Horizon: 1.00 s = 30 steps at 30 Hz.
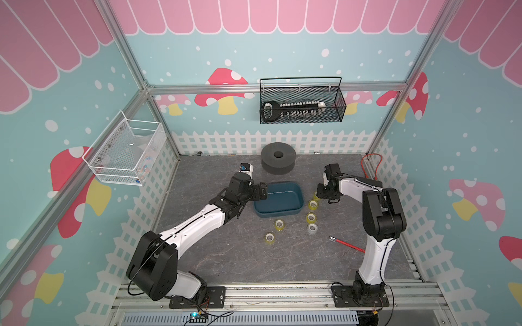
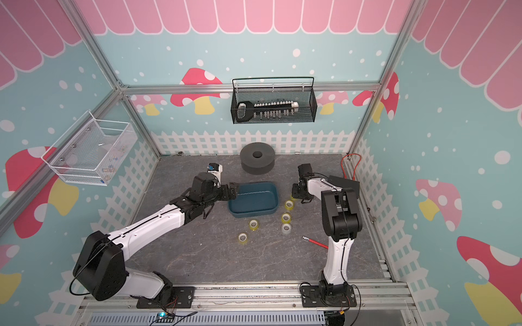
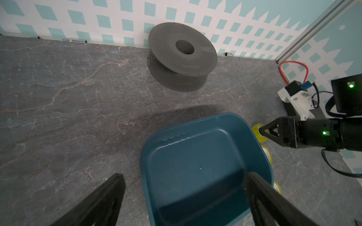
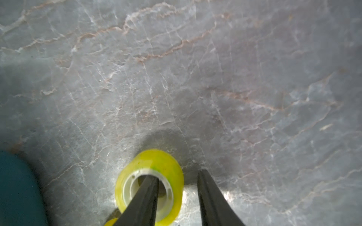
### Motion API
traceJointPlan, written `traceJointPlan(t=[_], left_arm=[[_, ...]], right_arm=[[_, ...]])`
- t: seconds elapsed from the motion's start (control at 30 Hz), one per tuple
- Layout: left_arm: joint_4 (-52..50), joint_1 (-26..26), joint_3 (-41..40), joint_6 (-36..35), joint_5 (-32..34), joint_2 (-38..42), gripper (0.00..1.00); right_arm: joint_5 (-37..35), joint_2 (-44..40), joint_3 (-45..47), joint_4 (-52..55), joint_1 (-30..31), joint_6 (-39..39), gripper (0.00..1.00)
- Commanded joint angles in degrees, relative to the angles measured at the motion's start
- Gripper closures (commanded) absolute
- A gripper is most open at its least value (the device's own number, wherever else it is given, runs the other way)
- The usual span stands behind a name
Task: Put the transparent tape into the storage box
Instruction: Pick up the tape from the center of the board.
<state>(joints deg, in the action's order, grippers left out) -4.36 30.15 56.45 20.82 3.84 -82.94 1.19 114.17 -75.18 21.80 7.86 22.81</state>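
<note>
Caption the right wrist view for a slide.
Right fingers straddle the wall of a tape roll on the table, one inside its core, box nearby.

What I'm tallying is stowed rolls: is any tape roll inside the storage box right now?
No: in the left wrist view the storage box shows only its bare teal floor, no roll inside.

The grey marbled table [image 1: 226,254] carries the teal storage box [image 1: 278,214] near its centre, open side up. Yellowish tape rolls [image 1: 311,217] lie flat near its front and right walls. A grey spool [image 1: 278,161] lies behind it, and a red pen [image 1: 347,244] lies at front right.
</note>
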Motion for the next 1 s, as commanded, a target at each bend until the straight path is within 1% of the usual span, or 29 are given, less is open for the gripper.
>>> traceJointPlan(t=[0.0, 0.13, 0.23, 0.3, 0.37, 0.5, 0.6, 0.7, 0.8, 0.83, 0.97], left_arm=[[1.0, 0.4, -2.1, -4.4, -2.9, 0.6, 0.01], [1.8, 1.4, -3.6, -9.3, -2.9, 1.3, 0.01], [1.9, 1.6, -4.5, -11.0, -1.8, 2.4, 0.01], [2.5, 1.7, -5.1, -11.4, -1.5, 3.0, 0.01], [2.9, 1.6, -5.3, -11.4, -1.5, 3.3, 0.01], [3.5, 2.5, -5.7, -13.4, -2.9, 3.1, 0.01], [3.5, 3.4, -6.0, -16.2, -3.7, 3.0, 0.01], [4.1, 3.5, -6.6, -17.0, -3.7, 3.2, 0.01], [5.9, 3.5, -8.3, -17.9, -3.9, 4.0, 0.01], [5.8, 3.5, -8.4, -17.8, -3.6, 4.0, 0.01], [4.1, 3.5, -7.9, -16.7, -3.6, 4.2, 0.01]], right_arm=[[0.7, 1.8, 0.2, -1.2, -0.4, 0.5, 0.68], [1.2, 2.0, 0.4, -1.5, -0.4, 0.6, 0.77], [1.3, 2.0, 0.4, -1.5, -0.4, 0.5, 0.84], [1.4, 1.9, 0.5, -1.5, -0.4, 0.5, 0.95], [1.4, 1.6, 0.6, -1.5, -0.5, 0.5, 1.00], [0.7, 0.4, -0.5, -0.3, -0.3, 0.1, 1.00], [-1.1, -1.6, -3.3, 2.0, 0.2, -0.7, 1.00], [-2.2, -4.3, -6.7, 4.2, 1.8, -2.0, 1.00], [-3.1, -5.0, -11.5, 7.4, 4.6, -3.7, 1.00], [-3.2, -6.8, -12.9, 8.4, 5.7, -4.3, 1.00], [-3.3, -6.4, -20.0, 13.1, 10.9, -6.8, 1.00]])
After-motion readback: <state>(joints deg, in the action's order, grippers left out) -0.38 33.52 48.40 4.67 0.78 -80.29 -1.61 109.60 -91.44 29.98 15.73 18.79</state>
